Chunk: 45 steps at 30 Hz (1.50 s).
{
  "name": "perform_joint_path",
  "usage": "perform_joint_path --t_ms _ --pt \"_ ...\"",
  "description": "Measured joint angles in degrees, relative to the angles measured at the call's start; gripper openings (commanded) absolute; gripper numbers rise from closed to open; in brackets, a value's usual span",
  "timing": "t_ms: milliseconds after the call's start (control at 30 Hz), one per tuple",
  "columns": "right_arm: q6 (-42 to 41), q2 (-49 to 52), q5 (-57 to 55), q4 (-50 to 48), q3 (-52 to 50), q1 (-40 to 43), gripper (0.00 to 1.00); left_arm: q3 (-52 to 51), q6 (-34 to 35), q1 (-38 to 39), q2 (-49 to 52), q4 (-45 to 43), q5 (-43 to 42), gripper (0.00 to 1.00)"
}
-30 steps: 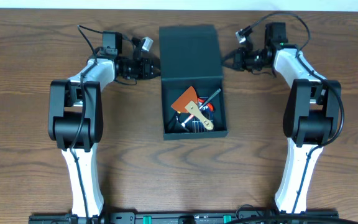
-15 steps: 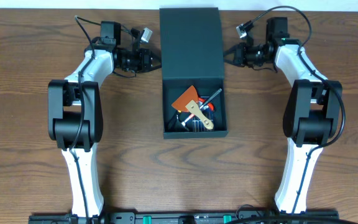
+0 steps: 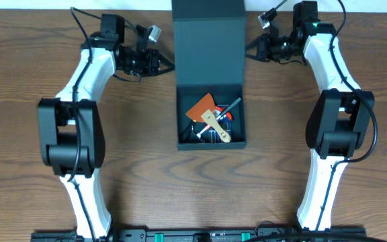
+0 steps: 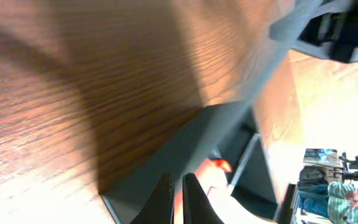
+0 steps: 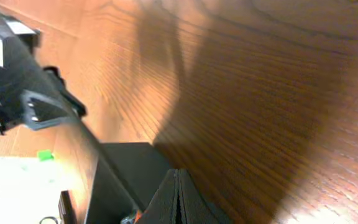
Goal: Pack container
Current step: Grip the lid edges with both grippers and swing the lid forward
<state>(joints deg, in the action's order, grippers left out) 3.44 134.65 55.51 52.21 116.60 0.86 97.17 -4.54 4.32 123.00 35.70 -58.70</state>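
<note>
1. Container (image 3: 207,47) sits at the middle of the table (image 3: 140,175), toward the far edge, between my two arms. Its lid (image 3: 207,27) is open and runs out of the top of the overhead view.
2. In the container's open half I see a small heap of tools. An orange piece (image 3: 201,106) lies on top, with a wooden-handled tool (image 3: 217,128) lying slantwise across it. The rest of the heap is too small for me to name.
3. My left gripper (image 3: 170,65) is at the lid's left edge, pointing in toward it. From overhead I cannot tell whether it touches.
4. On the left wrist view its fingers (image 4: 164,200) stand almost together with only a thin slit between them and nothing pinched. The container's wall (image 4: 185,143) is just beyond them, and something orange (image 4: 219,165) shows inside.
5. My right gripper (image 3: 249,48) is at the lid's right edge, opposite the left one and a little farther back.
6. On the right wrist view its fingers (image 5: 169,198) are pressed tight together and hold nothing. A dark corner of the container (image 5: 129,165) lies right beside the tips.
</note>
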Motion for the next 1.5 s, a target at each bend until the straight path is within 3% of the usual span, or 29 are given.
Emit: perform_joint_path --t_ms 433,867,1167,1500 --pt "3.54 0.0 -2.89 4.33 0.46 -0.15 0.01 0.11 -1.68 0.59 -3.93 6.32 1.16 0.05" --pt "5.92 0.0 -3.76 8.92 3.96 -0.63 0.01 0.15 -4.26 0.79 -3.93 10.21 12.72 0.05" --pt "7.52 0.0 -3.69 13.16 10.08 -2.4 0.01 0.15 -2.29 0.79 -3.93 10.19 21.64 0.05" --pt "12.13 0.0 -3.67 20.37 10.38 -3.04 0.01 0.15 3.13 0.79 -3.93 9.07 32.5 0.05"
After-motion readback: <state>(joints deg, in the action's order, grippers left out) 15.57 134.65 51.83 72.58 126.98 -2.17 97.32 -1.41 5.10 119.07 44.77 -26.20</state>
